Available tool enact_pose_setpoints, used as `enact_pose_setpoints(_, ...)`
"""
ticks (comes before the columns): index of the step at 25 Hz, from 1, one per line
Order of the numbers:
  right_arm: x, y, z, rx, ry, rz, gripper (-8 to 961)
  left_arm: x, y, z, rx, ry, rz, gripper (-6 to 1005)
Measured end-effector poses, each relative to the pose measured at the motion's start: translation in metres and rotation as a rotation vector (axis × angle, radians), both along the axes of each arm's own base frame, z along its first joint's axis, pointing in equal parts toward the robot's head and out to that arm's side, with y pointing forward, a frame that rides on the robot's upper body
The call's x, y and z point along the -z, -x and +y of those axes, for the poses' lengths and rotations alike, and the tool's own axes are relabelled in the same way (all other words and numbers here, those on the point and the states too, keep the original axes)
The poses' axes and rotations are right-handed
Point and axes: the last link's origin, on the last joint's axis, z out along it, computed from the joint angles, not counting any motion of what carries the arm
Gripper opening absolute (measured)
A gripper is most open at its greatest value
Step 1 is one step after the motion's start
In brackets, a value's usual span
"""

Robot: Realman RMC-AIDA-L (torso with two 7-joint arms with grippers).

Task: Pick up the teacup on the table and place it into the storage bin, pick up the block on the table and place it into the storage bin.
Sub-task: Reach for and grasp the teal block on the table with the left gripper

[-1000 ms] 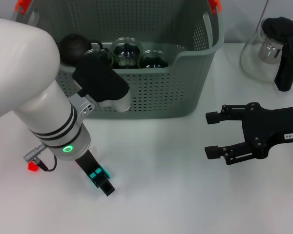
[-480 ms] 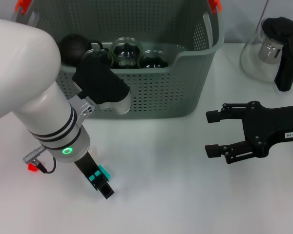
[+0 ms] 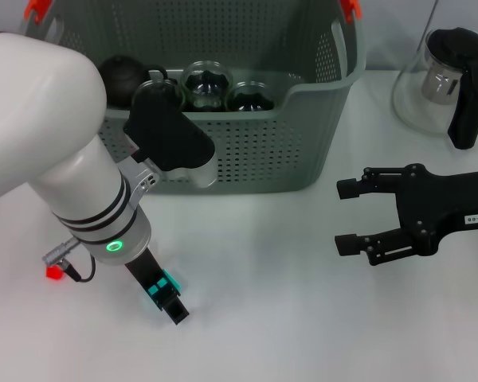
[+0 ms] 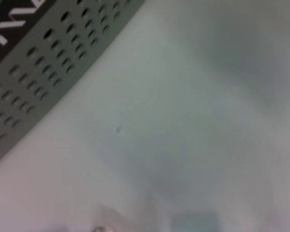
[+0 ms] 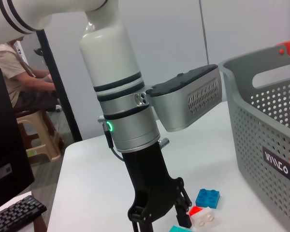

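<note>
The storage bin (image 3: 247,151) is sitting at the back of the white desk (image 3: 263,318), already holding dark glass cups. The left claw (image 3: 166,296) is reaching down to the desk in front of it, closing around a small teal block (image 3: 161,284). I judge the block light, rigid and smooth, best pinched across its flat sides. The right claw (image 3: 349,216) is hanging spread and empty, well apart.

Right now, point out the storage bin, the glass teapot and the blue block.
storage bin (image 3: 255,159), head view, perforated front wall.
glass teapot (image 3: 414,99), head view, glass body.
blue block (image 5: 208,197), right wrist view, studded top.
</note>
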Motion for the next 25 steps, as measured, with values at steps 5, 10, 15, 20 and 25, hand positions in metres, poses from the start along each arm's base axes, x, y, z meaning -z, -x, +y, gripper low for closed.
enact_pose_setpoints(5,0.0000,-0.0004,-0.0003,0.001,0.000,0.000,943,0.0008,-0.0010,0.0009,0.006,-0.002,-0.004,843)
enact_pose_setpoints(10,0.0000,-0.0003,-0.0002,0.001,0.000,0.000,943,0.0011,-0.0021,0.0021,0.010,-0.008,-0.006,840)
enact_pose_setpoints(15,-0.0001,-0.0001,-0.0001,0.000,0.000,0.001,943,0.0034,-0.0001,0.0026,0.002,0.003,0.005,766)
enact_pose_setpoints(20,-0.0001,-0.0003,-0.0003,0.001,0.000,0.002,943,0.0042,0.0000,0.0034,0.004,0.006,0.012,589)
enact_pose_setpoints(25,-0.0001,-0.0003,-0.0003,0.001,0.000,0.002,943,0.0051,-0.0016,0.0042,0.017,0.005,0.015,501)
